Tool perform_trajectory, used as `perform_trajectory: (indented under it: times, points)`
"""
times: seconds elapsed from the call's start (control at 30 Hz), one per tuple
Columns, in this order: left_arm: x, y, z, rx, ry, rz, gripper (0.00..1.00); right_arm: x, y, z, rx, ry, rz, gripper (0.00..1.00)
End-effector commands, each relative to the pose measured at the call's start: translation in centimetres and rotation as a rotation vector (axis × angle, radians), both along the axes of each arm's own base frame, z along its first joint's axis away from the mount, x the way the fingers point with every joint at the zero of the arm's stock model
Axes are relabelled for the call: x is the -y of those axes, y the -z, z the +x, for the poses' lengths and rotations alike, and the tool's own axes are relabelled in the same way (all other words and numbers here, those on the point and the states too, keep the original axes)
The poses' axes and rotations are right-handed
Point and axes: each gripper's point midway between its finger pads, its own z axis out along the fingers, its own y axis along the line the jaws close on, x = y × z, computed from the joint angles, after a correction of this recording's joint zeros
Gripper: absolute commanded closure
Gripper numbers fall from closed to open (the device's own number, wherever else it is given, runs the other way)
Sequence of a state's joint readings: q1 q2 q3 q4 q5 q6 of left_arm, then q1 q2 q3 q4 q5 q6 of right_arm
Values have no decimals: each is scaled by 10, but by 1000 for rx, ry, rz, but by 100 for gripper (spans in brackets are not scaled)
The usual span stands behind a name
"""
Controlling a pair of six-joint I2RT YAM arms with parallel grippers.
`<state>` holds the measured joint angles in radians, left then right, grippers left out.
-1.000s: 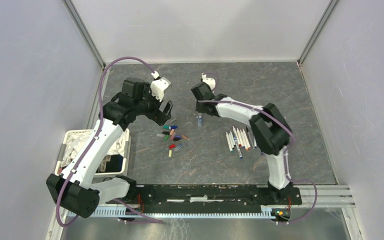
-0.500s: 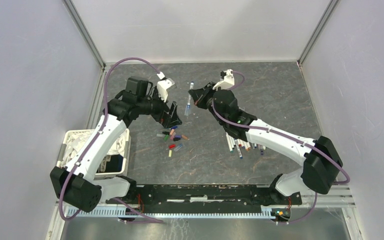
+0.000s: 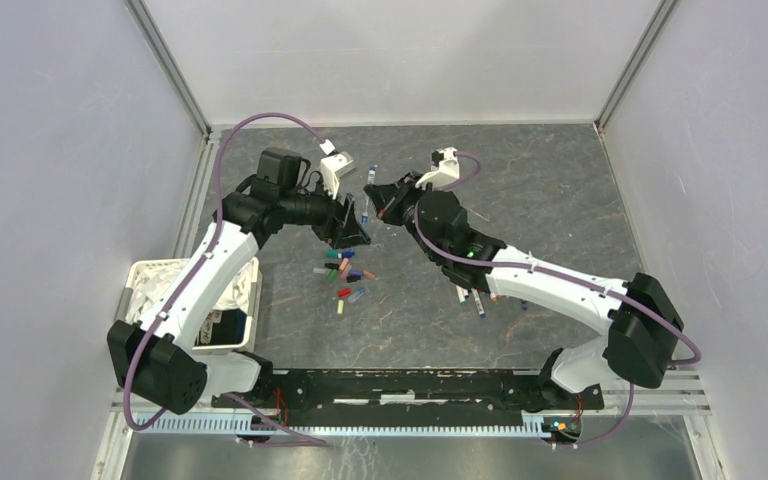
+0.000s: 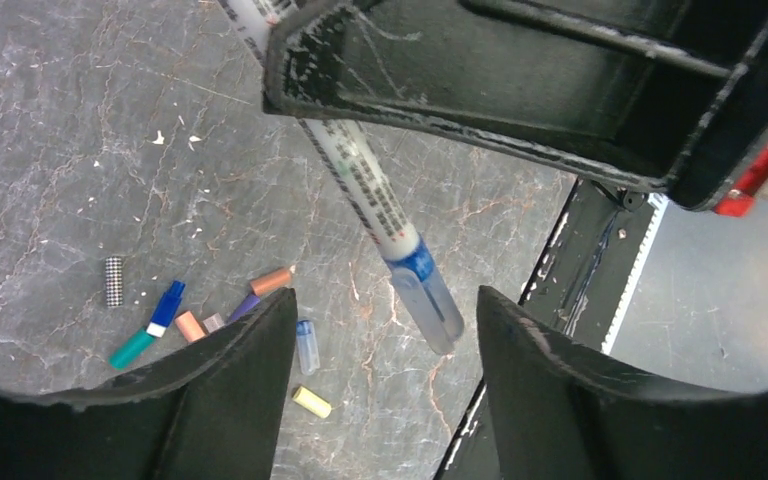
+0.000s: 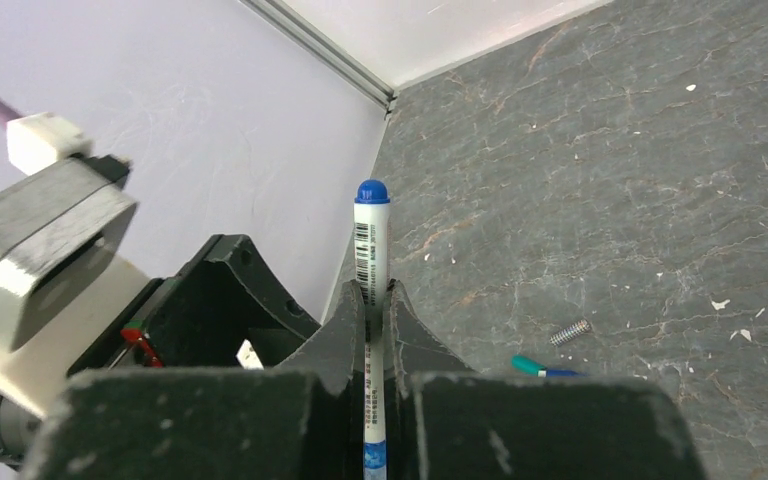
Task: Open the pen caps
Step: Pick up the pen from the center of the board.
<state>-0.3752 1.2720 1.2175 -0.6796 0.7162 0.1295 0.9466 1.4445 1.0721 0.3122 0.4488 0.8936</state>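
- One pen (image 5: 371, 240) is clamped tight in the right jaws, above the worktop (image 4: 80, 150); its cap (image 4: 426, 300) sits between the wide-open left jaws, untouched.
- If we close off-centre, the cap may slip free.

Loose pens (image 3: 479, 303) mostly hidden under the right arm (image 3: 550, 280)

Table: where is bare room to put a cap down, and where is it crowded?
Bare: the table at its far right corner; the near strip between loose caps and base rail. Crowded: around those caps and the pens.
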Motion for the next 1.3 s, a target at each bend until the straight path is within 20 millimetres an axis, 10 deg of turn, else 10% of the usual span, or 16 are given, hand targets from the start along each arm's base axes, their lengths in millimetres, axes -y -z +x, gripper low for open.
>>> perform_trajectory:
  times: [0.0,0.43,0.6,0.93,1.27]
  points:
    - [5,-13,10,34,-16,-29,38,9,-25,-5,45,41,66,100]
    - [4,-29,12,122,-30,-58,96,13,-19,-12,32,51,72,100]
    - [-3,-23,9,178,12,0,98,16,-6,-16,-1,33,25,100]
    - [-63,39,-10,409,265,432,98,51,25,-26,-36,-319,-159,40]
    - [-71,70,-58,480,565,614,98,25,65,-75,-135,-882,-172,34]
